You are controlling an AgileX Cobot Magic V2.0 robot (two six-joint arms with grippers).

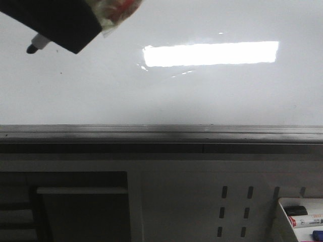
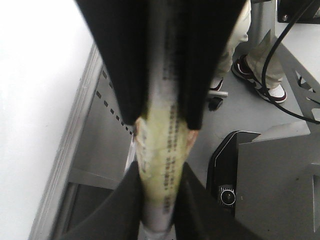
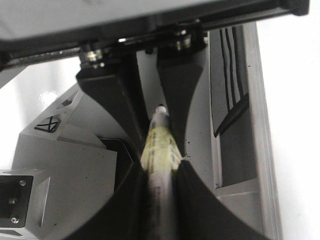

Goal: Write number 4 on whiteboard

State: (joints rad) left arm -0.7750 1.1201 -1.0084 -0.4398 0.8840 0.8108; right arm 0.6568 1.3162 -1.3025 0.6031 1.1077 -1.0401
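Zero strokes of the number 4 are showing on the whiteboard (image 1: 202, 96). Its glossy face is lying bare on every side of the marker (image 1: 36, 45) tip, apart from a tiny speck (image 1: 61, 73) just below that tip, which I am judging to be a blemish and not writing.

The left gripper (image 2: 162, 200) is clamping its fingers on the marker barrel. The right gripper (image 3: 159, 175) is doing the same, and in each wrist view the other arm's fingers are pinching the barrel further along. In the front view the black gripper (image 1: 55, 20) is carrying the marker with its dark tip pointing down and away from the body. Which arm this is I cannot tell, nor whether the tip is touching the board.

The dark ledge (image 1: 161, 133) is running well below the tip. In my judgement the writing is not yet begun: the open left stroke, crossbar and stem are all outstanding.
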